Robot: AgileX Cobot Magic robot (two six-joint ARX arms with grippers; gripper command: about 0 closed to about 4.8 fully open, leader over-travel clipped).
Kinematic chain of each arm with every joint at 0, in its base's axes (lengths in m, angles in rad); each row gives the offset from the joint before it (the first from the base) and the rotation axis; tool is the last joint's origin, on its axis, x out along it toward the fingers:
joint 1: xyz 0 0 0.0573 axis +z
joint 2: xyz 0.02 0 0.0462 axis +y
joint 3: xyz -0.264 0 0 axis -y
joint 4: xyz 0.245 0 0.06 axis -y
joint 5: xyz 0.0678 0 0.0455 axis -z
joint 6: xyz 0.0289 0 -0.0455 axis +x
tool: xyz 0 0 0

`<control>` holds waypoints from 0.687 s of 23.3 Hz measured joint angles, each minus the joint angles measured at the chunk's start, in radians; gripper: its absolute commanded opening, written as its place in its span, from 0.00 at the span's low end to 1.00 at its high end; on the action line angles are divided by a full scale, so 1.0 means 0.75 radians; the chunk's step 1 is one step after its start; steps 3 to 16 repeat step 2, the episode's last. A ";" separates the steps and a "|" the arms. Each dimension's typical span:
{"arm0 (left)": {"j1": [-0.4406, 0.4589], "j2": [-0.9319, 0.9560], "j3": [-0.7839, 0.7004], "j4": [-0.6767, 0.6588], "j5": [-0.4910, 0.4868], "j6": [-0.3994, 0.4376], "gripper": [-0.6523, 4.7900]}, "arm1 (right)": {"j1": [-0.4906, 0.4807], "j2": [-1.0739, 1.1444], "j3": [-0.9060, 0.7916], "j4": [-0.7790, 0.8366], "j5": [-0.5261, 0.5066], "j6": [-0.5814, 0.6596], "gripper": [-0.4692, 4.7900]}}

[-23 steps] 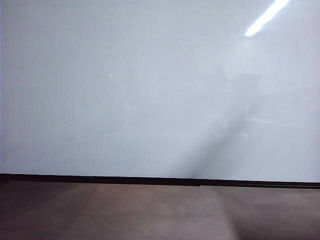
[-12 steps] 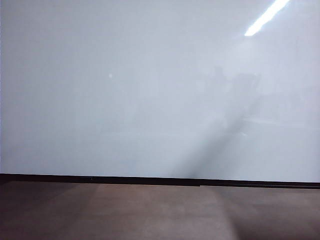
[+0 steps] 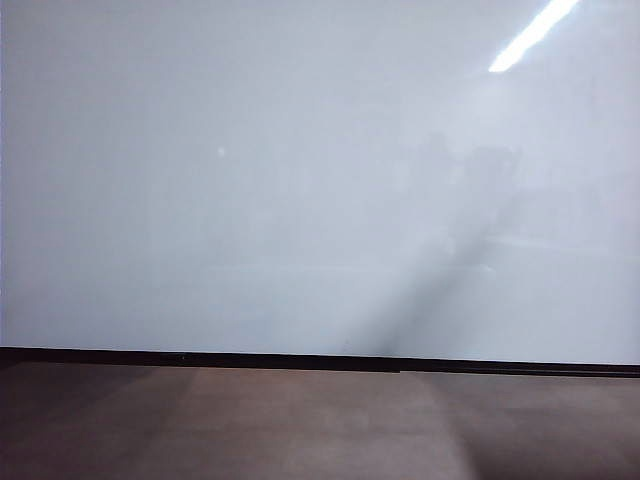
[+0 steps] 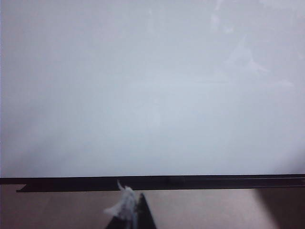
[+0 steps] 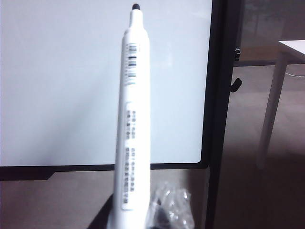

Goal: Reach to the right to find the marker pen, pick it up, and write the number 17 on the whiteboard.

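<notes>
The whiteboard (image 3: 250,200) fills the exterior view, glossy white with a thin black bottom strip (image 3: 300,360); neither gripper shows in that view. In the right wrist view a white marker pen (image 5: 133,119) with printed labels and a bare black tip (image 5: 137,6) sticks out toward the whiteboard (image 5: 62,95), with my right gripper (image 5: 136,222) shut on its rear end. In the left wrist view my left gripper (image 4: 133,210) is a dark point with a white scrap (image 4: 125,202) on one finger. It is shut, holds nothing, and faces the whiteboard (image 4: 143,95).
A brown-grey matte surface (image 3: 300,430) lies below the board. The board's black side frame (image 5: 217,95) stands beside the pen, with a white table leg (image 5: 269,114) beyond it. Crinkled clear plastic (image 5: 174,205) sits by the right gripper. A ceiling light reflection (image 3: 535,35) streaks the board.
</notes>
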 measured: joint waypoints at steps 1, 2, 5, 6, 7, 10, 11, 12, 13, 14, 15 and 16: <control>0.000 0.000 0.000 -0.001 0.000 0.000 0.11 | 0.000 0.000 0.000 0.000 0.000 0.000 0.08; 0.000 0.000 0.000 0.000 0.000 0.000 0.11 | 0.000 0.000 0.000 0.000 0.000 0.000 0.08; 0.000 0.000 0.000 0.000 0.000 0.000 0.11 | 0.000 0.000 0.000 0.000 0.000 0.000 0.08; 0.000 0.000 0.000 0.000 0.000 0.000 0.11 | 0.000 0.000 0.000 0.000 0.000 0.000 0.08; 0.000 0.000 0.000 0.000 0.000 0.000 0.11 | 0.000 0.000 0.000 0.000 0.000 0.000 0.08; 0.000 0.000 0.000 0.000 0.000 0.000 0.11 | 0.000 0.000 0.000 0.000 0.000 0.000 0.08; 0.000 0.000 0.000 0.000 0.000 0.000 0.11 | 0.000 0.000 0.000 0.000 0.000 0.000 0.08; 0.000 0.000 0.000 0.000 0.000 0.000 0.11 | 0.000 0.000 0.000 0.000 0.000 0.000 0.08; 0.000 0.000 0.000 0.000 0.000 0.000 0.11 | 0.000 0.000 0.000 0.000 0.000 0.000 0.08; 0.000 0.000 0.000 0.000 0.000 0.000 0.11 | 0.000 0.000 0.000 0.000 0.000 0.000 0.08; 0.000 0.000 0.000 0.000 0.000 0.000 0.11 | 0.000 0.000 0.000 0.000 0.000 0.000 0.08; 0.000 0.000 0.000 0.000 0.000 0.000 0.11 | 0.000 0.000 0.000 0.000 0.000 0.000 0.08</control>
